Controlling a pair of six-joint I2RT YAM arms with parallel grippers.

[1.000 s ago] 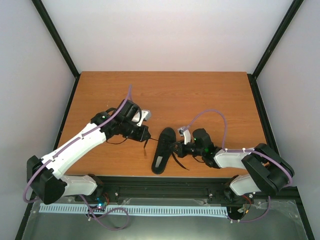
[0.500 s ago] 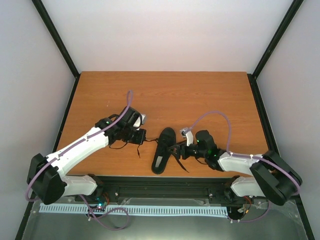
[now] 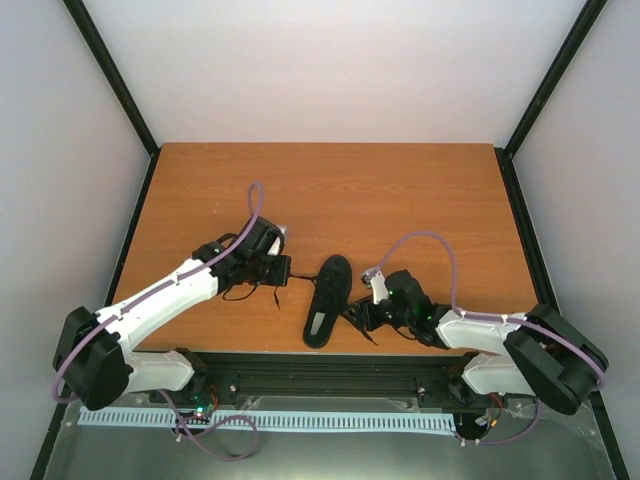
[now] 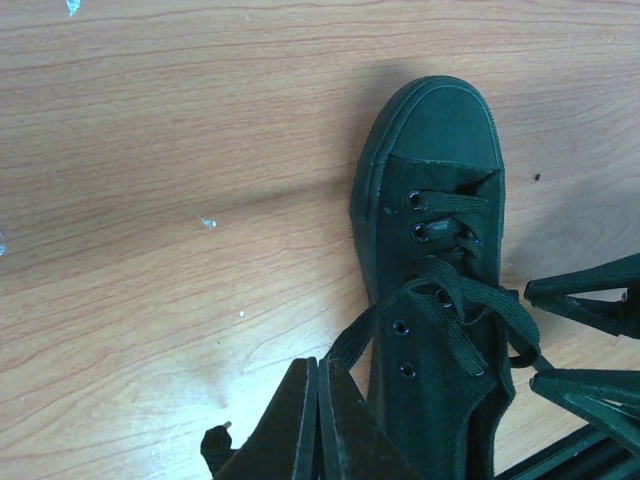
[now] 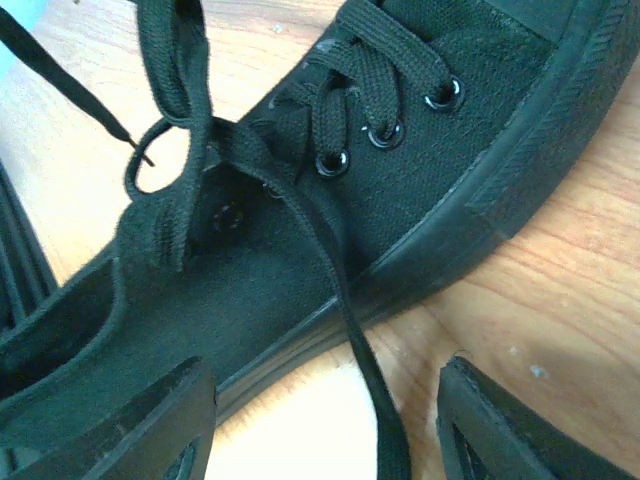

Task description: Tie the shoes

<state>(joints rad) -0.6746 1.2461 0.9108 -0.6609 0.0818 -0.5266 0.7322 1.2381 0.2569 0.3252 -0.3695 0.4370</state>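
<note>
Wooden table (image 3: 420,200) is sitting between white walls (image 3: 300,70), with black posts (image 3: 110,70) running up the corners.

Entry 1, left of centre: the left gripper (image 3: 282,270) is held well above the table, pointing right toward the shoe (image 3: 327,298). In the left wrist view its fingers (image 4: 290,430) are pressing together at the bottom edge. They are pinching a lace (image 4: 352,338) that is running up and right to the eyelets. A loose lace end (image 4: 213,440) is showing just left of the fingers.

Entry 2, centre: the shoe, black and low-top, is resting on its sole near the table's lower edge. Its toe is pointing toward the upper right and its heel toward the bottom of the frame. It is lying between the two grippers. Its laces are crossing the front eyelets and trailing loose, untied.

Entry 3, right of centre: the right gripper (image 3: 357,316) is sitting just beside the shoe's right side, by the heel half. In the right wrist view its two fingers are standing wide apart and gripping nothing. A strand (image 5: 372,395) is coming off the shoe's side and passing down between them onto the table.
</note>
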